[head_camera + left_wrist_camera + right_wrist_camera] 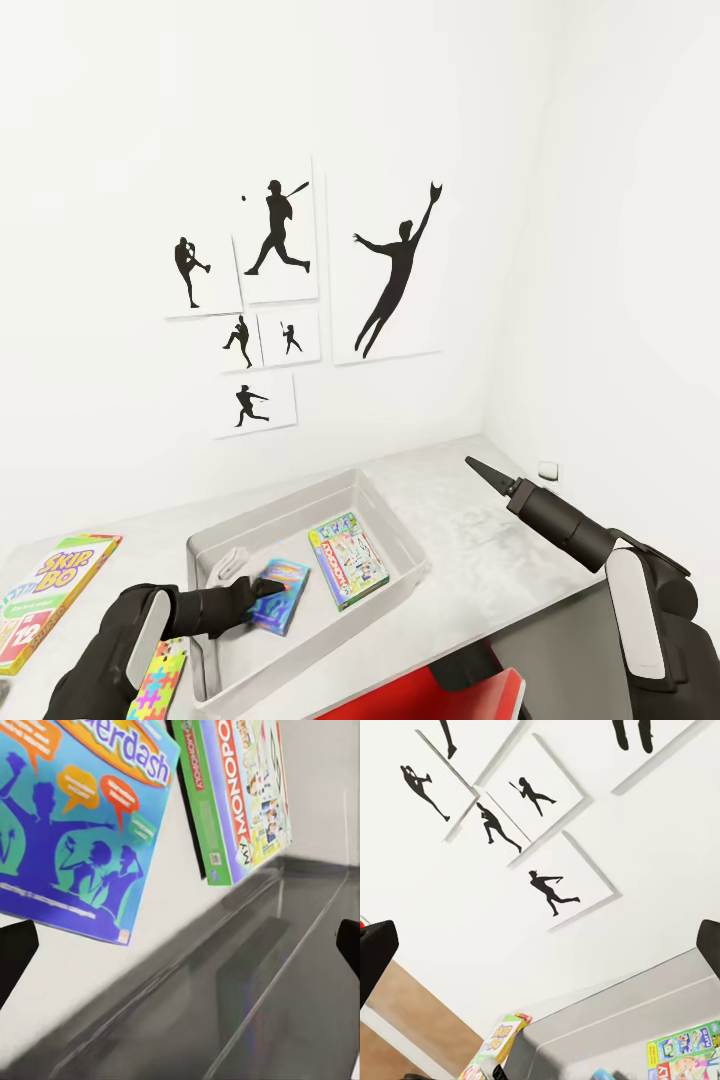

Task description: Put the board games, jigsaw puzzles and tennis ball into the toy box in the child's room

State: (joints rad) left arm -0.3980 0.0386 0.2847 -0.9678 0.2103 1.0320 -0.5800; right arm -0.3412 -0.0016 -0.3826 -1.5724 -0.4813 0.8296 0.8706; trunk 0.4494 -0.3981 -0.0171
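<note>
The grey toy box [272,512] stands on the white table [455,505]. Two board games lie flat inside it: a green My Monopoly box [348,560] and a blue Balderdash box [283,598]. My left gripper [265,588] is inside the box just over the Balderdash box [71,810], open, with nothing between its fingers. The left wrist view also shows the Monopoly box [240,791] beyond it. A Skip-Bo game [50,595] lies on the table left of the box, and a colourful jigsaw puzzle [160,682] lies near the front edge. My right gripper [482,470] hovers open above the table, right of the box.
Baseball silhouette posters [280,290] hang on the wall behind the table. A red chair [480,695] is tucked under the table's front edge. A wall socket [548,470] sits in the right corner. Bare tabletop lies between the box and the right wall.
</note>
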